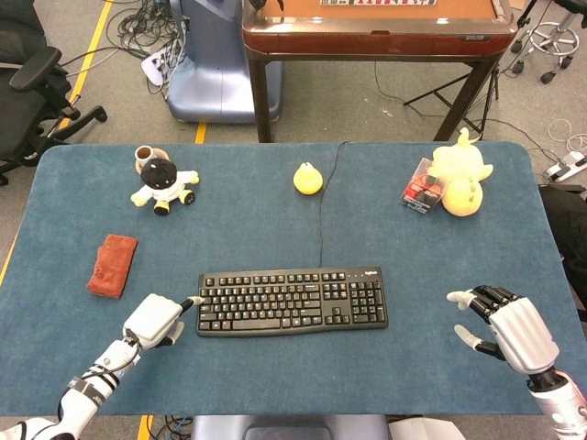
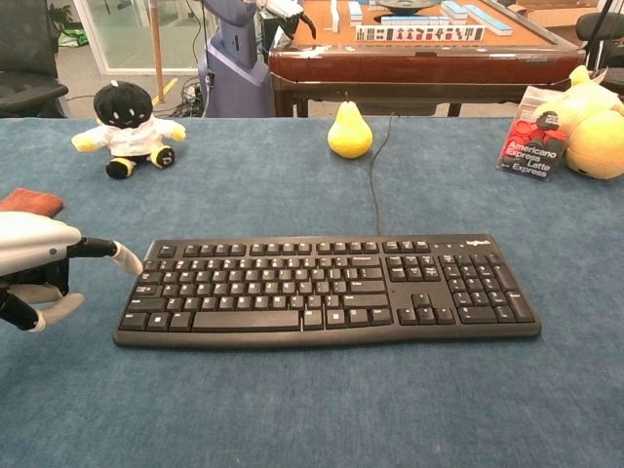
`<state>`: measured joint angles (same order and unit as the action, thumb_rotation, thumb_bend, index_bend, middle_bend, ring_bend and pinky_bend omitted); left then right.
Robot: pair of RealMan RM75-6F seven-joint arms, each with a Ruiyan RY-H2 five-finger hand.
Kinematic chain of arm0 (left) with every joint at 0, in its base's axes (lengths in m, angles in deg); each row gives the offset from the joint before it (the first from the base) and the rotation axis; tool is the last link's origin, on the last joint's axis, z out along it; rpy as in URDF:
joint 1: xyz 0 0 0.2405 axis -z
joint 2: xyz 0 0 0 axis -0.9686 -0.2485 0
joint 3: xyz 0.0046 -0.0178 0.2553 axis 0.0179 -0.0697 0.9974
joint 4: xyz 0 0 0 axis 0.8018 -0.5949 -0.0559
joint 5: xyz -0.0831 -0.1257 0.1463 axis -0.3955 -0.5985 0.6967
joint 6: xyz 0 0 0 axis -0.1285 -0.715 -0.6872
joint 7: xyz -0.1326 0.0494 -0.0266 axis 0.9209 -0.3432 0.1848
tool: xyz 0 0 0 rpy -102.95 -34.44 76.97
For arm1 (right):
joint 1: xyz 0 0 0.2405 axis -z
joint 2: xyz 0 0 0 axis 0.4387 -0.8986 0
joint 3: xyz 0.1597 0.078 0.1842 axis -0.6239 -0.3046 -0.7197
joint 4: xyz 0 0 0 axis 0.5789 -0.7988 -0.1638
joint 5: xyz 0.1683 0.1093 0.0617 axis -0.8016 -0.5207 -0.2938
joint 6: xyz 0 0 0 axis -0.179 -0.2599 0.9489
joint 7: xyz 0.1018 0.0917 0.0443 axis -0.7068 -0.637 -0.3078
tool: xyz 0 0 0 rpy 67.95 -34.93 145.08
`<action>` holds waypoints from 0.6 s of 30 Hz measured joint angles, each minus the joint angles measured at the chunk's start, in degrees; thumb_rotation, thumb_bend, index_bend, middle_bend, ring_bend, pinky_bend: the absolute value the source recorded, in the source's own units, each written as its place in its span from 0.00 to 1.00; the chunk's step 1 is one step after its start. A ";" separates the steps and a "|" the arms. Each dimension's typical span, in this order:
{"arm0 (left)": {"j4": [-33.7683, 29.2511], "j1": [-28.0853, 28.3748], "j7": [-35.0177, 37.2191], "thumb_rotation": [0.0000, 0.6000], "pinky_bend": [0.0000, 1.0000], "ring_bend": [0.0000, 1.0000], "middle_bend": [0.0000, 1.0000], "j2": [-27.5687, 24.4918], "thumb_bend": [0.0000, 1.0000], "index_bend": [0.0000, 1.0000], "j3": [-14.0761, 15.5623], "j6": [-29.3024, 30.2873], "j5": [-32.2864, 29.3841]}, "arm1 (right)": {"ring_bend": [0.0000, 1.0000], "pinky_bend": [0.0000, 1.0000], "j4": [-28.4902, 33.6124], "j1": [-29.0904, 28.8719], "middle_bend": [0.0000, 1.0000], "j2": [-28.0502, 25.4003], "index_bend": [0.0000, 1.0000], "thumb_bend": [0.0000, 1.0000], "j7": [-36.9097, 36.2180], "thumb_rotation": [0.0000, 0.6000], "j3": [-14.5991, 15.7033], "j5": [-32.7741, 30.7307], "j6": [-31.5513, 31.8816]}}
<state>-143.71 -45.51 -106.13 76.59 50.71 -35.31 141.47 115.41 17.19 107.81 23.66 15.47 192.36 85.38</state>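
Your left hand (image 1: pixel 154 320) is at the lower left of the frame, one finger stretched to the left edge of the keyboard (image 1: pixel 292 301), maybe touching it, holding nothing. Your right hand (image 1: pixel 509 324), lower right, is spread wide, well apart from the keyboard on the desk (image 1: pixel 248 220).

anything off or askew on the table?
Nothing stands out. Keyboard lies square and intact, pear and both plush toys sit upright, red cloth lies flat. No spill. Left hand at the keyboard's left edge, right hand open, apart.
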 measured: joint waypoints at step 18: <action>1.85 1.37 -0.74 1.00 1.00 0.98 1.00 1.47 0.52 0.22 0.88 0.02 -1.71 | 0.42 0.58 -0.01 -0.01 0.51 -0.02 0.38 0.23 -0.14 1.00 -0.03 -0.18 0.00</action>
<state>-141.86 -44.14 -106.87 78.06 51.58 -35.29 139.76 115.40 17.18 107.79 23.53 15.44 192.18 85.38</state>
